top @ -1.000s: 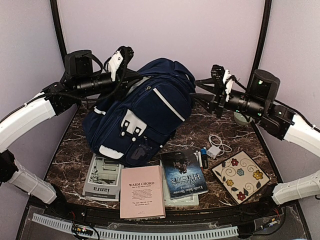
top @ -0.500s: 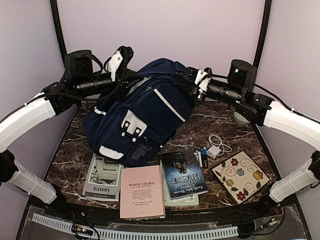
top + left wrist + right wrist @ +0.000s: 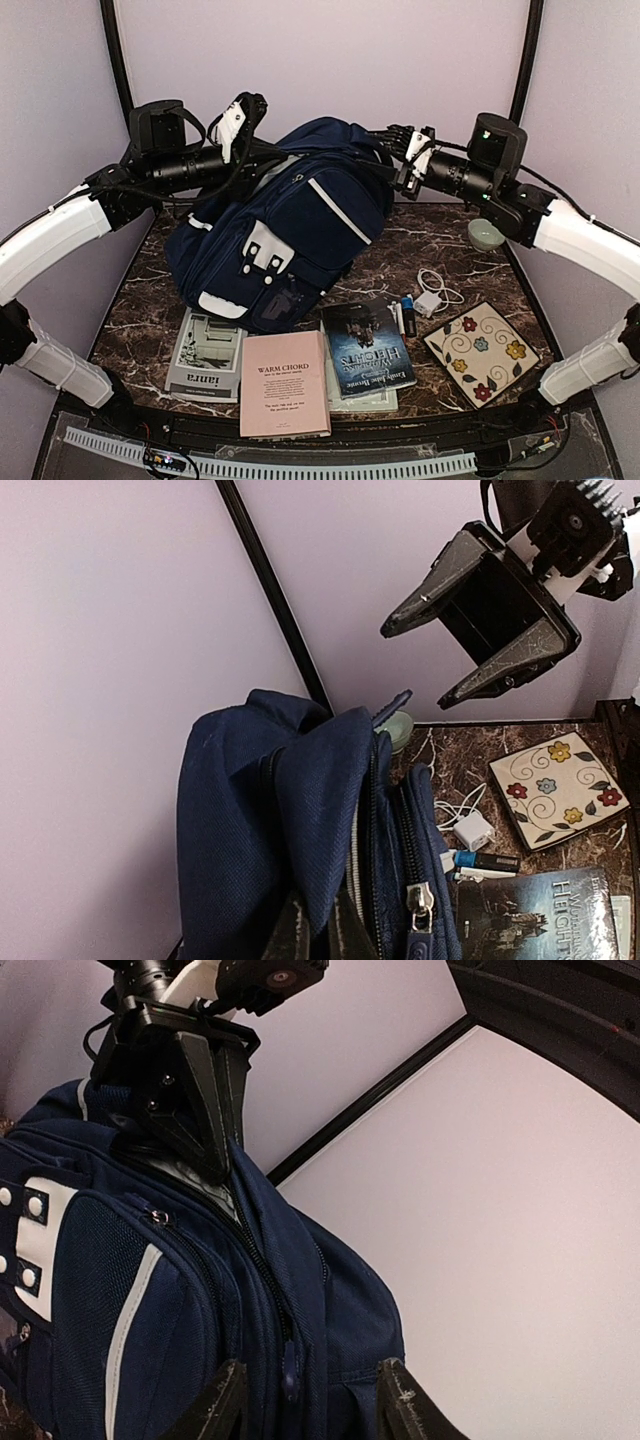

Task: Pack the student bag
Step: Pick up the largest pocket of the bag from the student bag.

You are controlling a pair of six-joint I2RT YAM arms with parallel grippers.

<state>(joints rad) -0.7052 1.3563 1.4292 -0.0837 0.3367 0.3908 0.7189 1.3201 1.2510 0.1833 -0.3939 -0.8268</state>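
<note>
Nearest, in front of the large navy-blue striped fabric student bag (image 3: 290, 220) slumped on the dark marbled tabletop (image 3: 400, 250), lie one grey book (image 3: 208, 360), one pink book (image 3: 285, 385), one dark-blue book (image 3: 368, 350), one flowered square tile (image 3: 482, 352) and one white charger (image 3: 430, 300). The single bag looks soft, bulky and prone to sag, so its top edge or zip rim is probably the best hold. At its far top the left fingers (image 3: 297, 935) pinch a fabric fold, while the right fingers (image 3: 430, 582) stand spread and empty just beside it.
</note>
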